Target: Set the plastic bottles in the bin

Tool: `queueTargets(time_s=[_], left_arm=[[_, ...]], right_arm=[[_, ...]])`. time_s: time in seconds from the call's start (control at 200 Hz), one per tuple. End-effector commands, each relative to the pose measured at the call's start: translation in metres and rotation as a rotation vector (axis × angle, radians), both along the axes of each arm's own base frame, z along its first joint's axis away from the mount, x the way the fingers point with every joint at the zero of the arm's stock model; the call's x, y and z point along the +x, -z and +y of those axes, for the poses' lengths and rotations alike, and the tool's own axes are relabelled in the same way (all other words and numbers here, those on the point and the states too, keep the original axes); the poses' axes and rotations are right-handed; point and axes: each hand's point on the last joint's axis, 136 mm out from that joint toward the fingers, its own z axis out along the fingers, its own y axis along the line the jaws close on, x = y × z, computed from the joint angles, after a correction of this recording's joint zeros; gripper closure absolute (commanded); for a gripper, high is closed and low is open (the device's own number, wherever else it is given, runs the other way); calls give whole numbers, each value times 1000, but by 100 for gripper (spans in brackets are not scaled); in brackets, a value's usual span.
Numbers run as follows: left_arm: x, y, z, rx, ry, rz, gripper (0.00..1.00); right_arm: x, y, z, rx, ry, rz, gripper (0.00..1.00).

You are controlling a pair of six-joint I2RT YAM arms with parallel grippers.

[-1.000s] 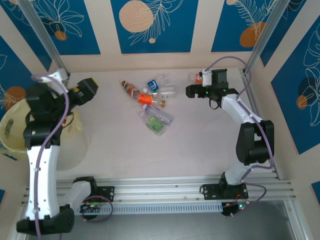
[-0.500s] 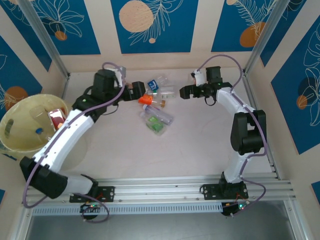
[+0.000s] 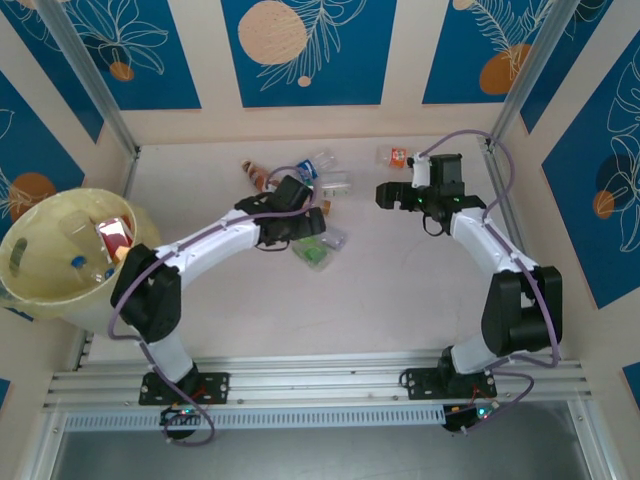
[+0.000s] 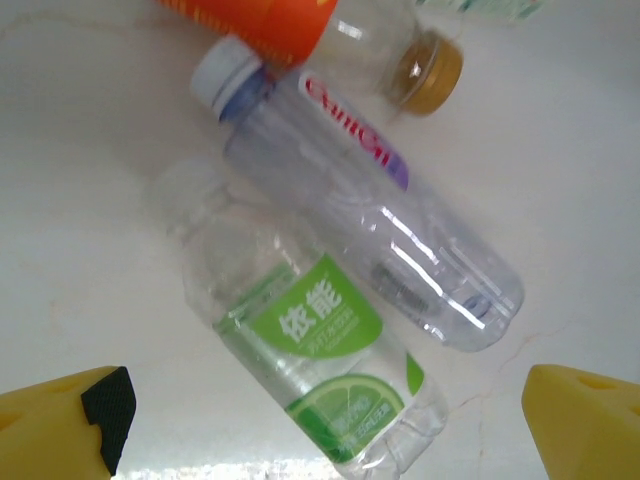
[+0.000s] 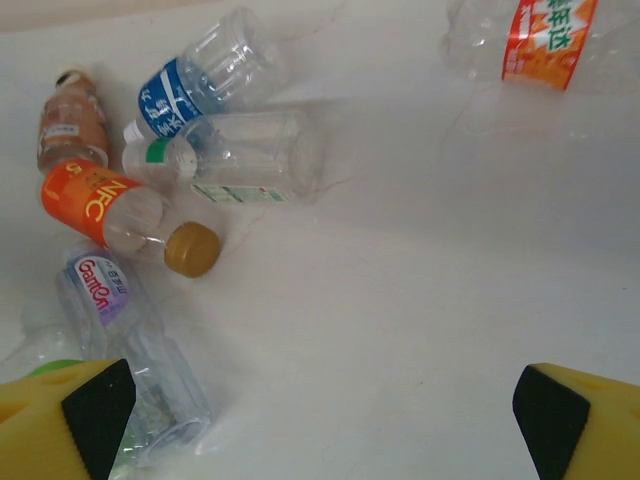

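Several plastic bottles (image 3: 300,185) lie in a loose pile at the table's far middle. My left gripper (image 3: 308,224) hangs open right over the pile. In the left wrist view its yellow fingertips (image 4: 60,420) stand wide on either side of a green-labelled bottle (image 4: 310,345), beside a clear purple-labelled bottle (image 4: 385,235). My right gripper (image 3: 386,192) is open over bare table, right of the pile (image 5: 200,150). A crushed bottle with a red-orange label (image 5: 545,35) lies apart near the back wall (image 3: 396,155). The pale yellow bin (image 3: 22,285) stands at the far left with bottles inside.
An orange-labelled bottle with a gold cap (image 5: 190,248) and a blue-labelled one (image 5: 195,85) lie among the pile. Metal frame posts (image 3: 90,85) rise at the back corners. The wall (image 3: 300,120) runs close behind the bottles.
My left arm has swung from over the bin across to the bottle pile and now hovers above the green-labelled bottle. The right gripper has shifted slightly back toward its base. Both stay open.
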Motion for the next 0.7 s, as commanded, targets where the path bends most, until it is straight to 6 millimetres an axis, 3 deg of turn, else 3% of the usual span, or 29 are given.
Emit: queueTargets(time_s=[0.0,0.135,0.45,0.695], left_arm=[[-2,11,5,33,-118,42,0],[-4,32,-11,5,-121,115,0],[-9,69,-9,46,-172,177,5],[-15,80,14,139,-185,167,12]], right_arm=[[-4,-7,-7,17,48,-27,1],[-10,-9,-9,19,55,-32,1],[-16,-5,-13,-2,63,-18,1],[-15,-3,-12,10,65,-12,1]])
